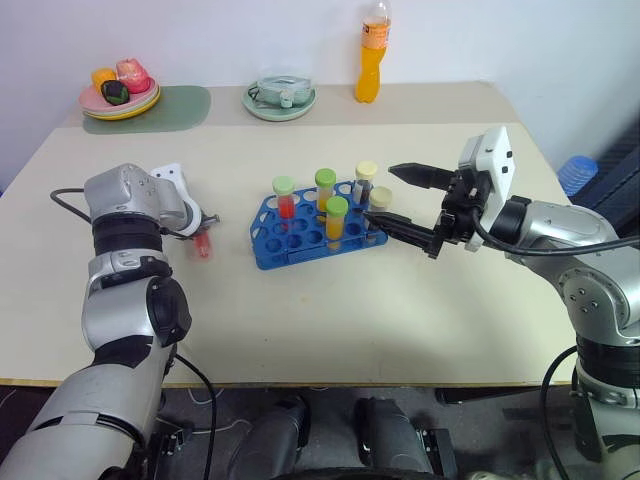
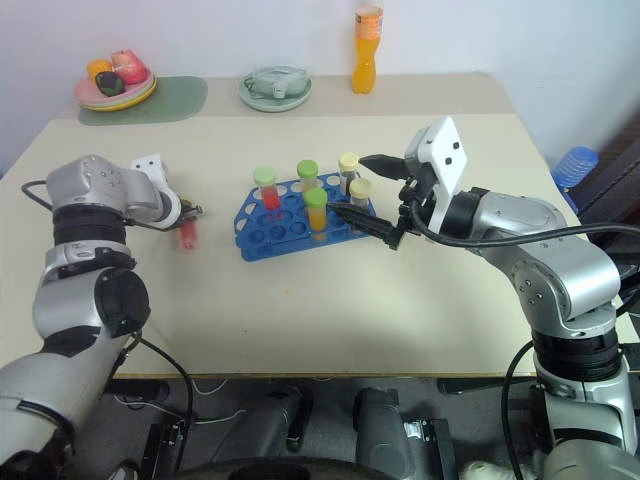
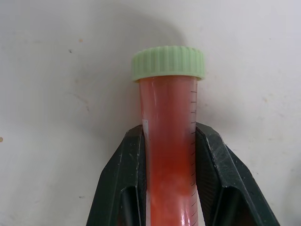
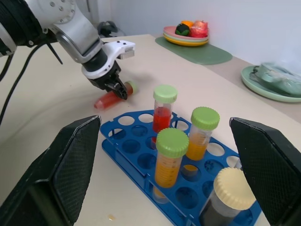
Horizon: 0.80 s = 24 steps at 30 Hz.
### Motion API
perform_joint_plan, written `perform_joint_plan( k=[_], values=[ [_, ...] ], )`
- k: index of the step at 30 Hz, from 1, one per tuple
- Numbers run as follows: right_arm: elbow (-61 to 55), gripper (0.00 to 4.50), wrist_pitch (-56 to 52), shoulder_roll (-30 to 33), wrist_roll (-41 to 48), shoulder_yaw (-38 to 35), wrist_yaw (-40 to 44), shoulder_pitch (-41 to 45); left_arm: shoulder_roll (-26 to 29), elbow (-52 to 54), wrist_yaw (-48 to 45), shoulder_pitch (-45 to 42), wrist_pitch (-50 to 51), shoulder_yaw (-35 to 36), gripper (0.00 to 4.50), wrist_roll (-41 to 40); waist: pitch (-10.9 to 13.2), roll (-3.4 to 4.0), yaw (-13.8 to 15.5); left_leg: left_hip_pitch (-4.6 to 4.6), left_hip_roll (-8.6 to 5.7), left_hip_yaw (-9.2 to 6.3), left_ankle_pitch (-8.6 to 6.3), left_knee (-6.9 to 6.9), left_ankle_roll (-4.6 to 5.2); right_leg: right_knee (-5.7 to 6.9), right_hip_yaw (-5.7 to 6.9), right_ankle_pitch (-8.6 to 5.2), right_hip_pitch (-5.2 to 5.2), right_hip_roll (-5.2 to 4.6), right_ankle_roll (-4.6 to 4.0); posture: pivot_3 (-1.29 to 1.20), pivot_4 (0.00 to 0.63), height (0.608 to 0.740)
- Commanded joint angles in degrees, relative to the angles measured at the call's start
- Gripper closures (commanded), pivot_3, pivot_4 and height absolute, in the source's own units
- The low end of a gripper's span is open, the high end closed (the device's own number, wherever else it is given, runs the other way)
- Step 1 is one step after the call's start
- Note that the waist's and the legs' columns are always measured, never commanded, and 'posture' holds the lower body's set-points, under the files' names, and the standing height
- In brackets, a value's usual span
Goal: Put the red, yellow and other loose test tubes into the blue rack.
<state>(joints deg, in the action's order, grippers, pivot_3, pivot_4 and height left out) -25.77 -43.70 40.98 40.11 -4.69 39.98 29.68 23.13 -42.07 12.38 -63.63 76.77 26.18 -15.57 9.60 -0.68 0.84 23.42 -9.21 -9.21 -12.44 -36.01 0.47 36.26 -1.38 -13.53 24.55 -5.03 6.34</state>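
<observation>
Progress: largely complete, one item outstanding.

The bright blue plastic rack with rows of round holes (image 1: 312,232) stands near the centre of the pale worktop (image 1: 420,320). Five capped clear tubes stand upright in it: one with red liquid and a pale green cap (image 1: 285,197), two with yellow-orange liquid and green caps (image 1: 325,190) (image 1: 336,221), and two with cream caps (image 1: 366,181) (image 1: 380,208), the nearer of which shows dark contents in the right wrist view. Most holes in the rack are vacant.

One loose tube with red liquid and a pale green ribbed cap (image 3: 169,141) lies on its side on the worktop at about 9 o'clock from the rack, a little apart from its edge. The left gripper (image 1: 203,232) has its two black fingers (image 3: 124,188) pressed against the tube's barrel on both sides, below the cap. The tube appears to be resting on the surface, not yet lifted.

The right gripper (image 1: 400,200) hovers at about 3 o'clock from the rack, just beside the cream-capped tubes, fingers spread wide and holding nothing.

No other loose tube is visible on the worktop.

Remaining, in my judgement: lift the pinched red tube, turn it upright with cap uppermost, carry it across and seat it in a free hole. The nearest free holes lie on the rack's 9 o'clock side.

Risk noted: the tube must swing from lying to upright before insertion; a slip or a knock against the standing tubes is possible.
</observation>
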Motion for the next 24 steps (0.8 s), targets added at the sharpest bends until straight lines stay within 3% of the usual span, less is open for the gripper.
perform_joint_plan(
  k=[1,3,5,9,12,17,24],
  values=[
    [-2.0,0.0,0.9,-0.4,-0.2,-0.4,-0.2,0.2,0.5,7.3,-2.7,1.9,0.9,1.3,3.74,-1.5,0.0,-0.01,-0.1,0.0,0.0,0.01,0.0,0.0,0.01,0.0,-0.01,0.0,0.0,0.0,0.0,0.0,0.15,0.74],
    [-2.0,0.0,1.0,-0.6,-0.3,-0.3,-0.5,-0.1,2.1,21.1,-13.9,9.3,-7.0,-1.7,3.74,-5.3,0.0,-0.02,-0.3,0.02,0.0,0.02,-0.01,0.03,0.01,-0.01,-0.03,0.0,0.02,0.0,0.0,0.0,0.15,0.74],
    [-2.1,0.0,1.8,-1.1,-0.9,-0.2,-0.6,-0.6,-0.3,33.1,-31.9,16.9,-14.5,3.4,3.74,-17.7,0.0,-0.01,-0.8,0.04,0.03,0.13,0.0,0.04,0.0,0.02,-0.1,0.0,0.13,0.0,-0.01,0.0,0.15,0.74],
    [-2.0,0.0,3.0,-1.7,-1.7,-0.1,-0.4,-1.8,4.0,46.5,-42.7,30.5,-27.8,-3.9,3.74,-15.2,0.0,0.01,-0.9,0.09,0.06,0.2,0.0,0.02,0.01,-0.02,-0.12,0.01,0.15,-0.02,-0.04,0.0,0.15,0.74],
    [-2.0,0.0,3.8,-1.9,-2.3,-0.1,-0.3,-3.1,3.6,51.6,-49.4,37.5,-39.9,-6.9,3.74,-13.9,0.0,0.04,-0.5,0.04,0.06,0.21,-0.02,0.02,0.03,-0.02,-0.13,0.03,0.1,-0.02,-0.08,0.0,0.15,0.74],
    [-2.9,0.0,4.0,-2.3,-2.7,-0.6,-1.4,-6.1,-0.6,52.1,-55.9,43.2,-58.2,-11.5,3.74,-11.3,0.0,0.02,0.6,0.02,0.05,0.21,-0.27,-0.08,0.45,-0.13,-0.1,0.05,-0.02,-0.03,-0.1,0.0,0.15,0.74],
    [-6.0,0.0,3.0,-1.0,-2.6,-3.2,-3.3,-11.2,-7.7,41.7,-59.7,43.0,-81.8,-17.0,3.74,-6.1,0.0,0.04,1.4,0.02,0.05,0.29,-0.29,-0.09,0.49,-0.17,-0.12,0.05,-0.01,-0.04,-0.1,0.0,0.15,0.74]
  ],
)
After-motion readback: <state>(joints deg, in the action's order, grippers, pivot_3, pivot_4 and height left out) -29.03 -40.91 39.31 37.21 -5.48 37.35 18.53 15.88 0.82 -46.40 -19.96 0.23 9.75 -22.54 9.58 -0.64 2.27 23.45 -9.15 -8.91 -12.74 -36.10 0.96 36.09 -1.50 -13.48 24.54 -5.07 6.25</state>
